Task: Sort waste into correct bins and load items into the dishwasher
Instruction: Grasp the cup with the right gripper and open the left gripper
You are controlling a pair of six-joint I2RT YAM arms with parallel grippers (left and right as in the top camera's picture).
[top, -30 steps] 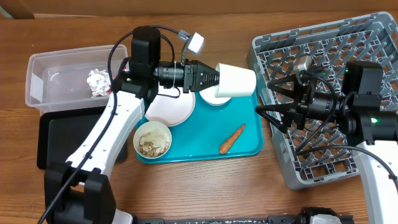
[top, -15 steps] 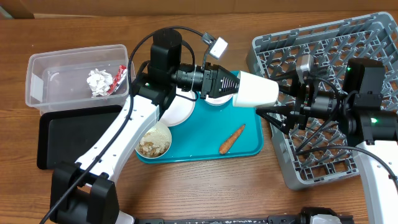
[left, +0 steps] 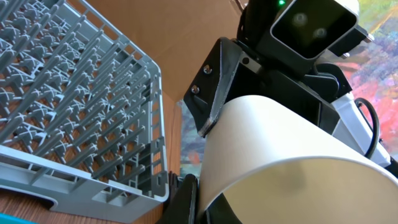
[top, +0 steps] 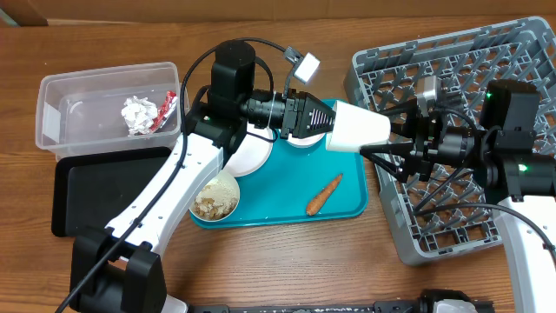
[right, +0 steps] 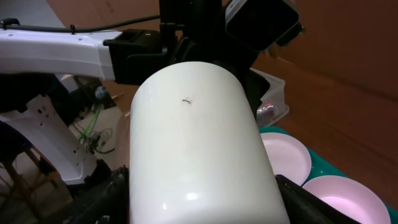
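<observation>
Sideways beside dish rack (top: 486, 69): white cup (top: 358, 129).
Rim clamped by left gripper (top: 327, 122); base flanked by wide-spread right gripper (top: 380, 139) (contact unclear).

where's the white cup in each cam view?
Overhead: white cup centre, beside the dish rack's left edge.
Left wrist: white cup lower right, foreground.
Right wrist: white cup centre, filling the frame.
Shared landmark: dish rack, right in overhead, left in left wrist; absent from right wrist.

Left arm (top: 165, 187): white shell, black joints, looped black cables (top: 188, 71), small grey camera box (top: 306, 63). Right arm (top: 526, 252): same colours, green light (top: 522, 168).
</observation>
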